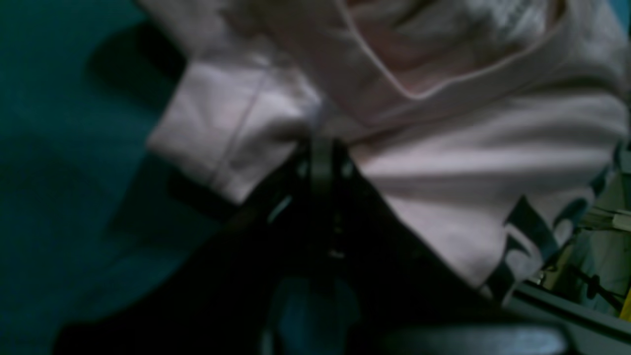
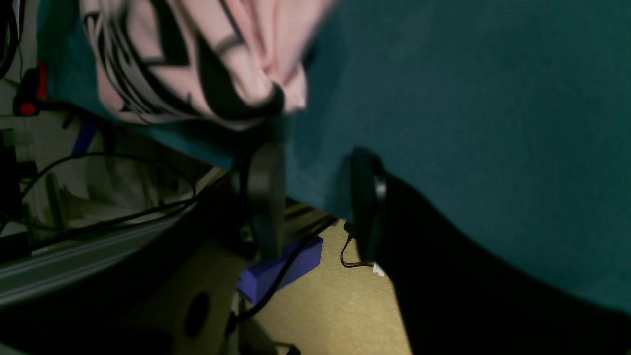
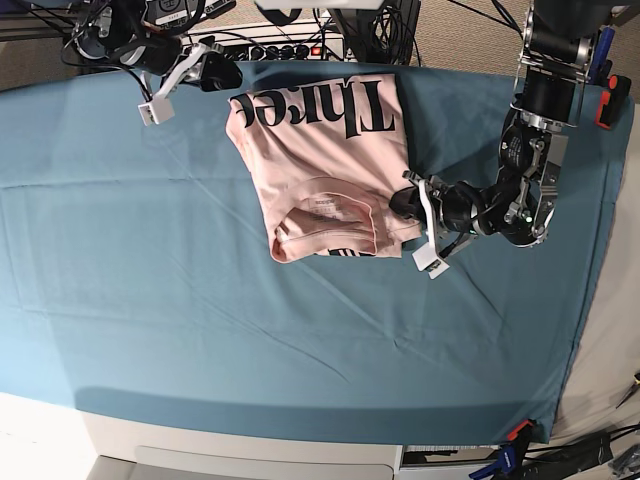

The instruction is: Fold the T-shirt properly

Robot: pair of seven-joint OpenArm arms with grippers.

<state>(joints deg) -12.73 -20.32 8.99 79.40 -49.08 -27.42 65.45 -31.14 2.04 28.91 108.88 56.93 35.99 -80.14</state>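
The pale pink T-shirt (image 3: 325,160) lies folded on the teal sheet (image 3: 200,330), its black "Three" lettering toward the far edge and its collar (image 3: 325,215) toward the near side. My left gripper (image 3: 408,200) is shut on the shirt's right near edge. In the left wrist view its fingers (image 1: 323,153) are pressed together on a pink fold (image 1: 468,162) beside the sleeve (image 1: 217,128). My right gripper (image 3: 222,77) hovers at the shirt's far left corner. In the right wrist view that gripper (image 2: 318,167) shows its fingers apart, with the lettered cloth (image 2: 197,59) just beyond them.
Cables and equipment (image 3: 290,40) crowd the table's far edge. A purple block (image 2: 281,268) and wires sit below the table edge in the right wrist view. A clamp (image 3: 515,432) holds the sheet at the near right corner.
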